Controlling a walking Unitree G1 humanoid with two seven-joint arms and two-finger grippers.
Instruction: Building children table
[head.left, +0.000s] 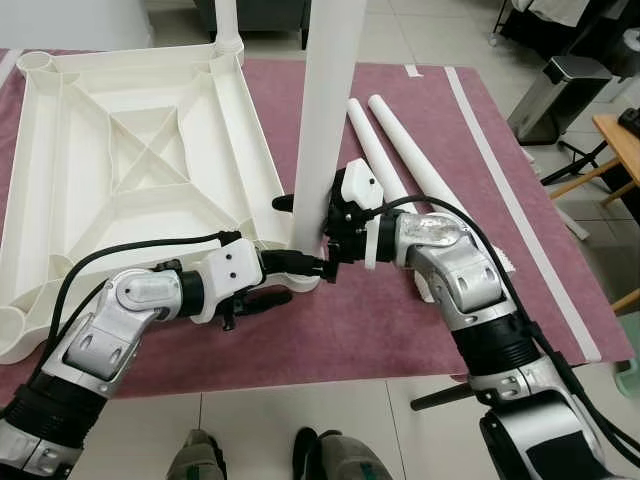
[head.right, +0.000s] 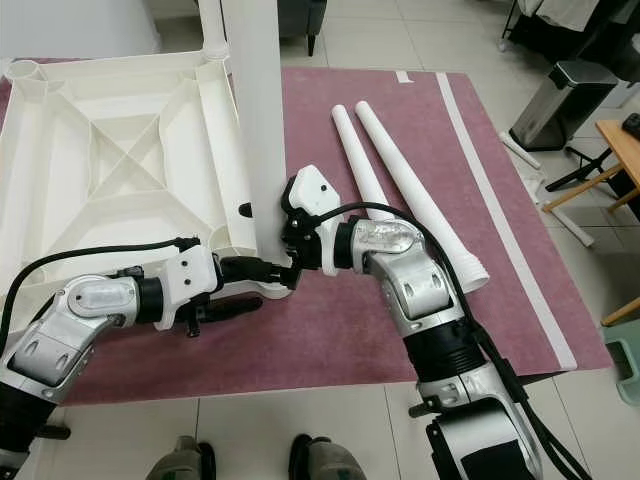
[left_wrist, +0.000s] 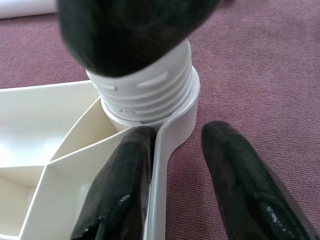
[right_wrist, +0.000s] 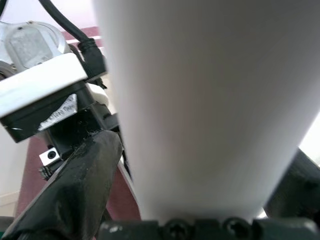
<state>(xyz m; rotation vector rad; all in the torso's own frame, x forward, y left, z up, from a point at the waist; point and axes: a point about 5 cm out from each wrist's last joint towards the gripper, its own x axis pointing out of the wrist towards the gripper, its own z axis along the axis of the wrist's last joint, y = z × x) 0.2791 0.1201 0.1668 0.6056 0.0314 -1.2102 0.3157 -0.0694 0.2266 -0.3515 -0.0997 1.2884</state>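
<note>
A white plastic table top (head.left: 130, 130) lies upside down on a maroon rug. One white leg (head.left: 325, 110) stands upright in its near right corner socket (left_wrist: 145, 95). My right gripper (head.left: 305, 215) is shut on that leg just above the socket, and the leg (right_wrist: 210, 100) sits between its fingers (right_wrist: 75, 190). My left gripper (head.left: 290, 282) is low at the same corner and open. Its fingers (left_wrist: 120, 190) straddle the table's rim wall, one inside touching it, one outside and apart. Another leg (head.left: 228, 25) stands in the far corner.
Two loose white legs (head.left: 400, 140) lie side by side on the rug (head.left: 380, 320) to the right. A metal bin (head.left: 558, 95) and a wooden piece of furniture (head.left: 620, 150) stand on the tiles at far right. My feet (head.left: 200, 460) are at the rug's near edge.
</note>
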